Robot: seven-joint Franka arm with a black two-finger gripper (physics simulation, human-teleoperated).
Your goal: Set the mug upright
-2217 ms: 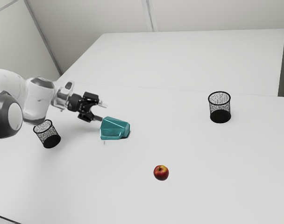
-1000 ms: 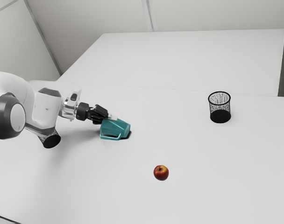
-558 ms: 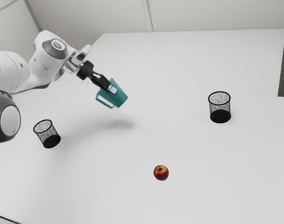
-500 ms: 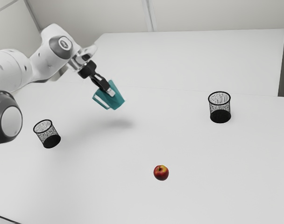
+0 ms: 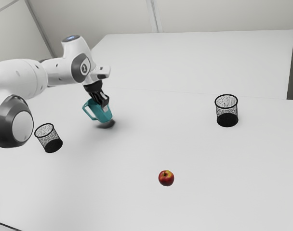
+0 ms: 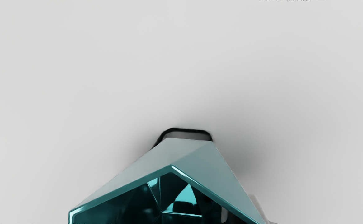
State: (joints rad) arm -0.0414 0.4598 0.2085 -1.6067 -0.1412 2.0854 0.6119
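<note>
My gripper (image 5: 106,107) points steeply down in the exterior view, shut on the wall of the teal faceted mug (image 5: 98,113). The mug leans a little, mouth up, its handle toward the exterior view's left. Its base is low over a dark shadow; whether it touches the table I cannot tell. In the wrist view the mug (image 6: 197,155) has its mouth toward the camera, and the gripper (image 6: 240,213) straddles its wall, one finger inside and one outside.
A black mesh bin (image 5: 51,144) stands near the arm at the exterior view's left. Another mesh bin (image 5: 227,118) stands farther off at the exterior view's right. A red apple (image 5: 166,178) lies on the white table (image 5: 137,202).
The gripper took hold of the mug lying on the table and lifted it. Since then my hand has swung steeper and moved lower toward the exterior view's left, turning the mug closer to upright.
</note>
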